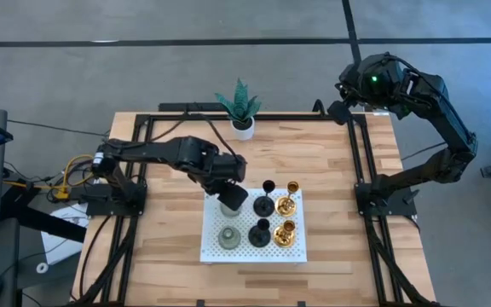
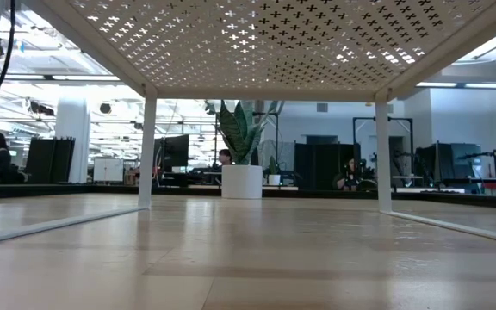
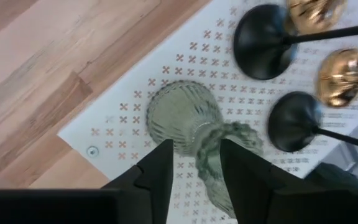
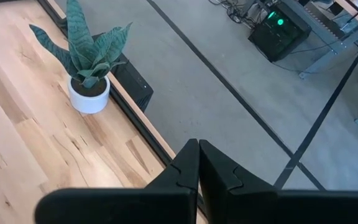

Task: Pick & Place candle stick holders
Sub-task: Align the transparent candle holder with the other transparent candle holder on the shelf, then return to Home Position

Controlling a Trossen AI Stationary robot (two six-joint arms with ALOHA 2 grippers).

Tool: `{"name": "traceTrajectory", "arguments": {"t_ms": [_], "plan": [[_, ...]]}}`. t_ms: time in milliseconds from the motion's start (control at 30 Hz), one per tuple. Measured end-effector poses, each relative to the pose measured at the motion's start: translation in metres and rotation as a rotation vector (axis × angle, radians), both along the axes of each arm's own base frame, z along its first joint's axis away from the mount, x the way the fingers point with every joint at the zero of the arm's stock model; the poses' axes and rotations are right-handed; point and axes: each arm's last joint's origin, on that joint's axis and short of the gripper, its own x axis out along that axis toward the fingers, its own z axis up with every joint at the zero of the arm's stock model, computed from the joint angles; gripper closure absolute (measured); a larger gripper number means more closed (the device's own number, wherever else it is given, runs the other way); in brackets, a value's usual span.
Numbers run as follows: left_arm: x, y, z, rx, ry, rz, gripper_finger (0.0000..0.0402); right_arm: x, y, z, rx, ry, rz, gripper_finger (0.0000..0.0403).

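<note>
1. My left gripper (image 1: 231, 198): over the far-left corner of the white perforated stand (image 1: 216, 251), reaching in from the table's left side. My wrist view shows my two dark fingers (image 3: 157, 177) spread apart, with the rim of a grey-green holder between them; I cannot tell whether they touch the glass.
2. Grey-green bell-shaped holder, first (image 3: 219, 155): upright on the stand's far-left part, its scalloped top between my left fingers.
3. Grey-green bell-shaped holder, second (image 1: 229, 238): upright on the stand's near-left part.
4. Black stemmed holders, two: round bases on the stand's middle column, one far (image 1: 264, 205), one near (image 1: 260, 234), both upright.
5. Gold stemmed holders, two: right column of the stand, one far (image 1: 287, 203), one near (image 1: 285, 234), each just beside its black neighbour.
6. White perforated stand: on the wooden table (image 1: 160, 247), near the middle; the low view looks out from beneath it.
7. Green spiky plant in a white pot (image 1: 241, 109): at the table's far edge, well apart from the stand.
8. My right gripper (image 4: 197, 163): fingers pressed together, empty, raised beyond the table's far-right corner, over the grey floor.
</note>
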Motion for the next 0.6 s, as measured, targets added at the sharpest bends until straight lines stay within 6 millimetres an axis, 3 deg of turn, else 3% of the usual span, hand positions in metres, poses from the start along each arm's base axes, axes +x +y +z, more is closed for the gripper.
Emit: {"name": "traceTrajectory", "arguments": {"t_ms": [367, 600], "plan": [[-0.024, 0.004, 0.021, -0.067, -0.078, -0.023, 0.0287, 0.006, -0.003, -0.014, 0.025, 0.055, 0.003, 0.0403], [-0.058, 0.010, 0.044, 0.015, -0.195, -0.049, 0.0322, 0.004, -0.002, -0.011, -0.006, 0.070, 0.060, 0.0403]]}}
